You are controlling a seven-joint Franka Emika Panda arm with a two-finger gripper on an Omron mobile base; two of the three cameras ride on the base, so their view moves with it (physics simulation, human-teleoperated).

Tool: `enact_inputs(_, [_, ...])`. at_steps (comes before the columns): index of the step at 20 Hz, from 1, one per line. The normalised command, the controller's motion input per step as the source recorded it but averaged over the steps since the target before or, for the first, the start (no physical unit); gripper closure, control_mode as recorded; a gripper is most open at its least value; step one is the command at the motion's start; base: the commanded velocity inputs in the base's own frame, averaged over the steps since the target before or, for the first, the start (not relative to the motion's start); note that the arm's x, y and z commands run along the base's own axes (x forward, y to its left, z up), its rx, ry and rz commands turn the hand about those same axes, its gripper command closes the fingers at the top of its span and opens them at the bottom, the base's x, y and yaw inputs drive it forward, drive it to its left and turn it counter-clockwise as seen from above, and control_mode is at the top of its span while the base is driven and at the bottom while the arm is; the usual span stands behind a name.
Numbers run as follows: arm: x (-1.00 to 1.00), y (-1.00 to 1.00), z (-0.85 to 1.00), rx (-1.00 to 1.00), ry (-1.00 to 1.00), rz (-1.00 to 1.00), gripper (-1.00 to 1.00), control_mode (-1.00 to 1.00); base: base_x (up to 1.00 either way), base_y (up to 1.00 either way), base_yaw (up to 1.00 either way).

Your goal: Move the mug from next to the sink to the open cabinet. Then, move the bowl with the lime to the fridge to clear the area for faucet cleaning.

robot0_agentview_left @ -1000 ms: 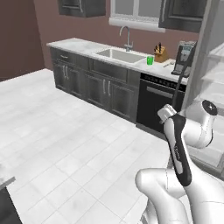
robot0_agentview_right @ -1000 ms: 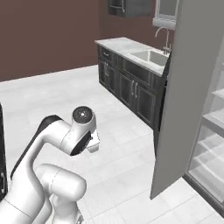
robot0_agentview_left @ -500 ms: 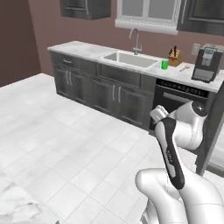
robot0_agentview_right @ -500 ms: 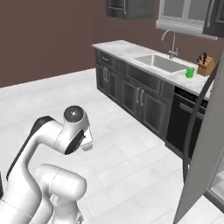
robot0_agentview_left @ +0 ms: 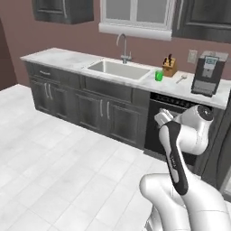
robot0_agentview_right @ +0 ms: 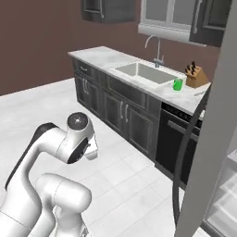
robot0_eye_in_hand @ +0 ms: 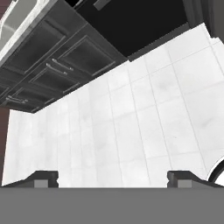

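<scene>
Marble counter [robot0_agentview_left: 67,58], green mug [robot0_agentview_left: 159,76] beside sink [robot0_agentview_left: 118,70], bowl unseen, end effector [robot0_eye_in_hand: 113,178] spread wide.

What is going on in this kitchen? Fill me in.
The robot arm is out on the tiled floor in front of the counter, not handling anything. Its hand is open and empty, pointing down at the floor tiles. The green mug stands on the marble counter between the sink and the wooden knife block, untouched. The faucet rises behind the sink. So nothing has been picked up yet.
</scene>
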Motion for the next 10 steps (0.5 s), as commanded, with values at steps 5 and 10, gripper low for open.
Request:
enact_inputs(5, [0.0, 0.0, 0.0, 0.0, 0.0, 0.0, -1.0, 1.0, 1.0, -0.4, -0.31])
enact_inputs(10, [0.0, 0.0, 0.0, 0.0, 0.0, 0.0, -1.0, 1.0, 1.0, 0.66, -0.45])
